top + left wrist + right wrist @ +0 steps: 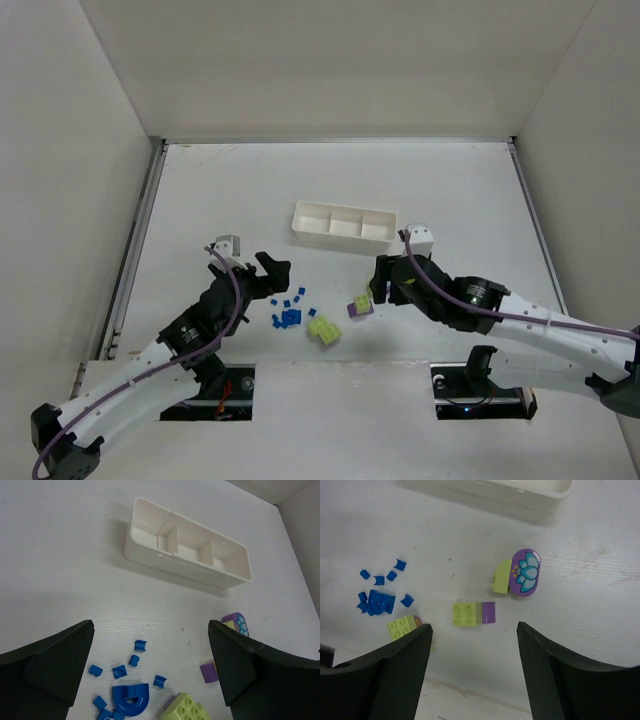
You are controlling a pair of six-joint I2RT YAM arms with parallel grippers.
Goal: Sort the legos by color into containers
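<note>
The white three-compartment tray [343, 225] lies past both grippers and also shows in the left wrist view [150, 560]; I see no bricks in it. Several small blue bricks [288, 314] [128, 698] [376, 601] lie clustered between the arms. A yellow-green brick [323, 330] [187, 707] sits beside them. A yellow-green brick joined to a purple tile [473, 613] and a purple flower-printed oval piece [525, 572] [236, 623] lie near the right gripper. My left gripper [268, 275] [150, 630] is open above the blue cluster. My right gripper [383, 283] [474, 630] is open above the yellow-green and purple pair.
White walls enclose the table on the left, back and right. The table's near edge, with a seam, runs well below the right gripper [470, 695] in the top view. Two dark openings around the arm bases lie at the near edge [220, 385].
</note>
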